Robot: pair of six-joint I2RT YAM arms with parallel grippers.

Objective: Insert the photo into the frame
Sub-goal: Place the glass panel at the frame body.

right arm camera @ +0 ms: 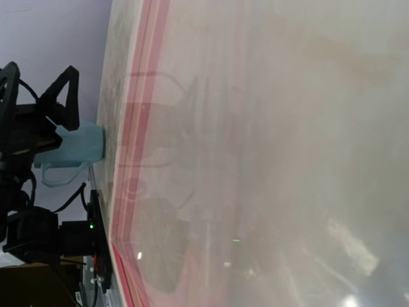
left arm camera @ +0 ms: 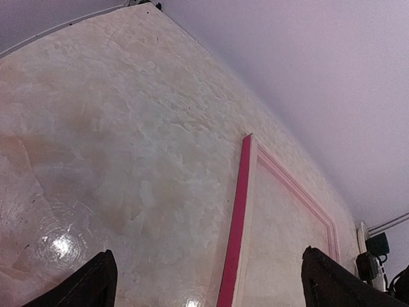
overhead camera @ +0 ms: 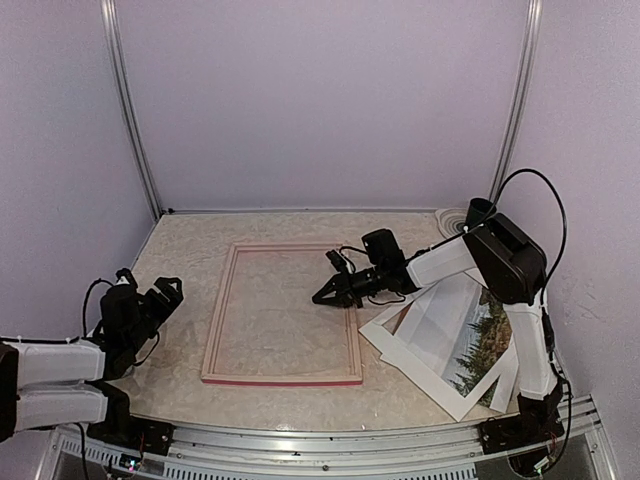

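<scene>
The frame (overhead camera: 283, 312) lies flat mid-table, pale side up, its pink-red edge toward the arms. My right gripper (overhead camera: 322, 296) is shut, its tips low over the frame's right inner area, with nothing seen between them. In the right wrist view its fingers do not show; a hazy glossy surface fills the picture, with the frame's (right arm camera: 137, 128) pink rails at left. The photo (overhead camera: 482, 345) of dark trees lies at the right among white sheets, partly under the right arm. My left gripper (overhead camera: 165, 292) stands open left of the frame, with nothing between its fingertips (left arm camera: 89, 284).
White mat sheets (overhead camera: 420, 330) are fanned out beside the frame's right side. A white coiled item (overhead camera: 455, 218) and a dark cup-shaped object (overhead camera: 481, 209) sit at the back right corner. Pale walls close in the table on three sides.
</scene>
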